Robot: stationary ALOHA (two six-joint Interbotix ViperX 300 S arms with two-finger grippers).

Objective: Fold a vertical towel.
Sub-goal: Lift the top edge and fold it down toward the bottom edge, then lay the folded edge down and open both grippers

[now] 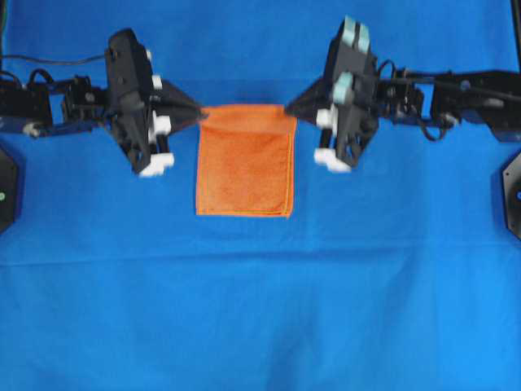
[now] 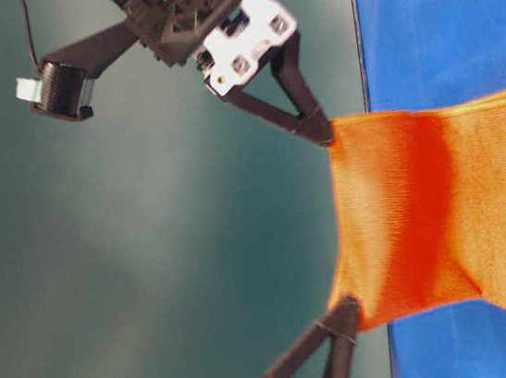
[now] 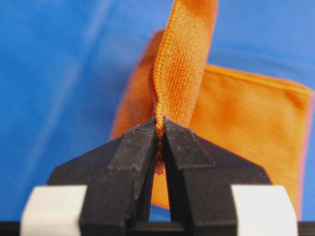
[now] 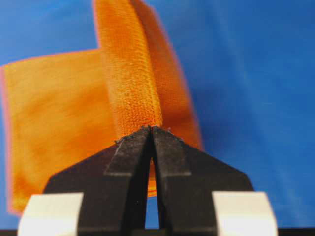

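The orange towel [image 1: 244,167] lies lengthwise in the middle of the blue cloth, its far edge lifted and stretched between both grippers. My left gripper [image 1: 200,114] is shut on the towel's far left corner; the stitched edge [image 3: 160,125] sits pinched between its pads. My right gripper [image 1: 290,108] is shut on the far right corner [image 4: 147,123]. In the table-level view the lifted towel [image 2: 397,217] hangs taut above the table between the two grippers, one [image 2: 320,131] above and one [image 2: 347,312] below in that picture. The near part of the towel rests flat.
The large blue tablecloth [image 1: 260,309] covers the whole table. Both arms reach in from the far left [image 1: 49,106] and far right [image 1: 464,94]. Black mounts sit at the left [image 1: 6,187] and right [image 1: 513,191] table edges.
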